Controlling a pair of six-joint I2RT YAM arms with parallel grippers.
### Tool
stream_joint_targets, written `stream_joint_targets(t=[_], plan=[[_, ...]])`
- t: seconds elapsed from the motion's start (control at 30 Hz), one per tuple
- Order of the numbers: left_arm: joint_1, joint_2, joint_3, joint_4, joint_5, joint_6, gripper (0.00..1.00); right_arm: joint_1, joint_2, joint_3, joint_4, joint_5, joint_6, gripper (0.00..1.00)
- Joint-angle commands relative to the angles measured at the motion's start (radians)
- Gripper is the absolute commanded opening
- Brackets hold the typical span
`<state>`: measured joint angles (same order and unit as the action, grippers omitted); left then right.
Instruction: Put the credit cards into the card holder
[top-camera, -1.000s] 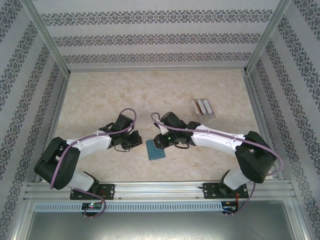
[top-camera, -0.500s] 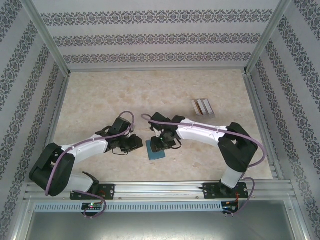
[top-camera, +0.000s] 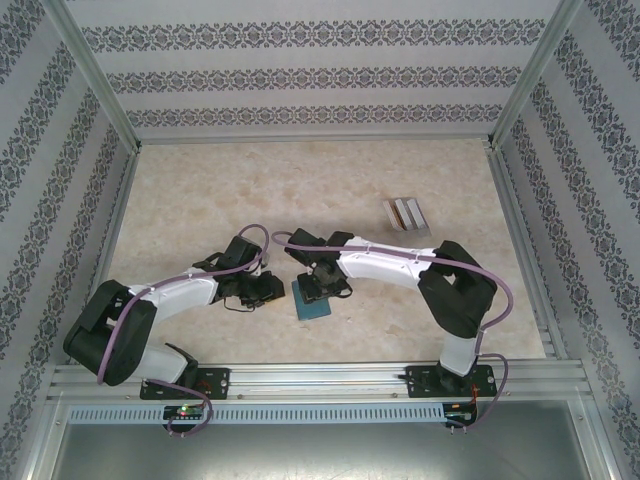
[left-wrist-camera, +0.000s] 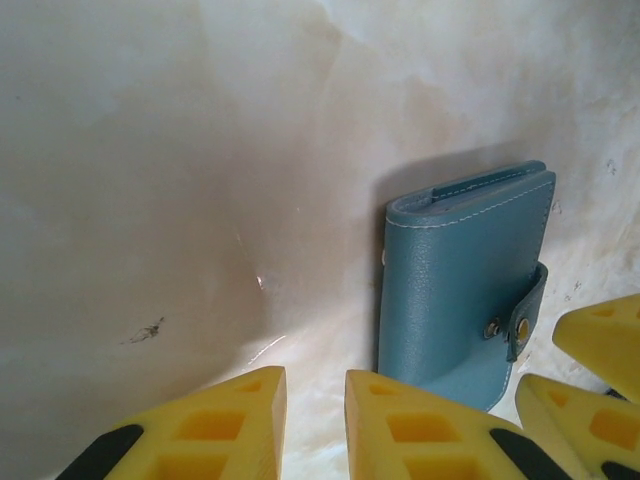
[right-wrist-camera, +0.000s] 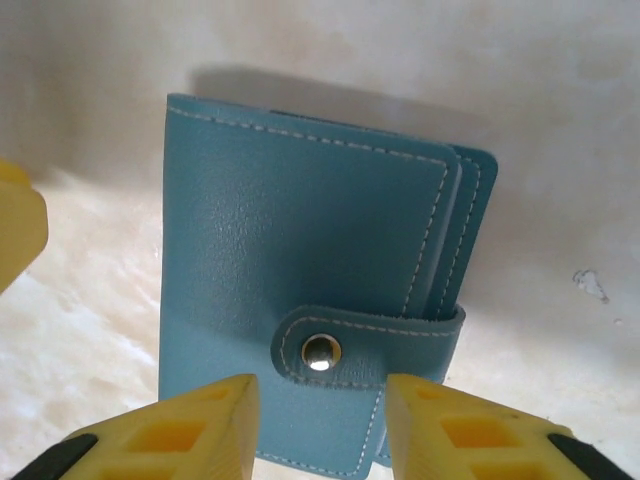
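Since a second ago the right arm has folded its elbow inward, bringing the right pincer (top-camera: 320, 287) over the card holder (top-camera: 312, 302), which lies closed but unsnapped on the desk (top-camera: 200, 200) between both arms. Its fingers stand a little spread over the snap strap, pinching nothing, and the left pincer (top-camera: 268, 288), just beside the holder, is slightly parted and empty. The credit cards (top-camera: 405, 215) lie well apart, back right.
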<state>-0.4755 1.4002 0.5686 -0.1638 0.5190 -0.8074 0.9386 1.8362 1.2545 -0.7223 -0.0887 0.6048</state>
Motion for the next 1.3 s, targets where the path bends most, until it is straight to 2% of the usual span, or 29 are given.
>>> stream_joint_targets(t=[0.0,0.27,0.67,0.97,1.1,1.17,1.27], plan=[[0.012,0.011,0.018,-0.004,0.014,0.036,0.23,0.009,0.028,0.032,-0.016,0.035,0.01,0.36],[0.011,0.011,0.008,0.004,0.008,0.042,0.23,0.017,0.047,0.05,-0.01,0.029,0.014,0.37],[0.011,0.013,0.012,-0.01,0.008,0.06,0.22,0.023,0.051,0.067,-0.026,0.037,0.01,0.12],[0.011,0.011,-0.011,0.008,0.008,0.053,0.22,0.032,0.019,0.043,-0.004,0.042,0.004,0.0],[0.011,0.013,-0.009,-0.002,0.008,0.057,0.22,0.036,-0.001,0.044,-0.017,0.074,0.006,0.01],[0.011,0.006,-0.016,0.003,0.006,0.054,0.22,0.038,-0.006,0.049,-0.031,0.089,0.009,0.15],[0.012,0.003,-0.02,0.008,0.002,0.053,0.22,0.043,-0.001,0.048,-0.037,0.099,0.012,0.27]])
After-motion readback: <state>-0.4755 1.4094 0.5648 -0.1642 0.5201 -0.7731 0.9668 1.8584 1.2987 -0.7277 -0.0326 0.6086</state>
